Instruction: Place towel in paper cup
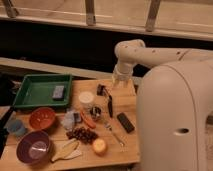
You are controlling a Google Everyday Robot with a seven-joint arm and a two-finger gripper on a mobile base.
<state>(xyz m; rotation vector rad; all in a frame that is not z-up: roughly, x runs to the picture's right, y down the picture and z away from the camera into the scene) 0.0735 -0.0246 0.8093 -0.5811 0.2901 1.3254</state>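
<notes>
A white paper cup (86,98) stands upright near the middle of the wooden table (127,150). A crumpled pale blue-grey towel (69,120) lies in front of it and to its left, beside an orange carrot (87,120). My gripper (119,83) hangs from the white arm (131,52) over the table's back right part, to the right of the cup and a small black object (101,90). It holds nothing that I can see.
A green tray (35,86) with a grey block (58,92) sits back left. An orange bowl (42,118), purple bowl (34,148), blue cup (15,127), banana (65,149), grapes (82,134), orange fruit (99,145), black remote (125,122), pen (110,106) and fork (114,134) crowd the table.
</notes>
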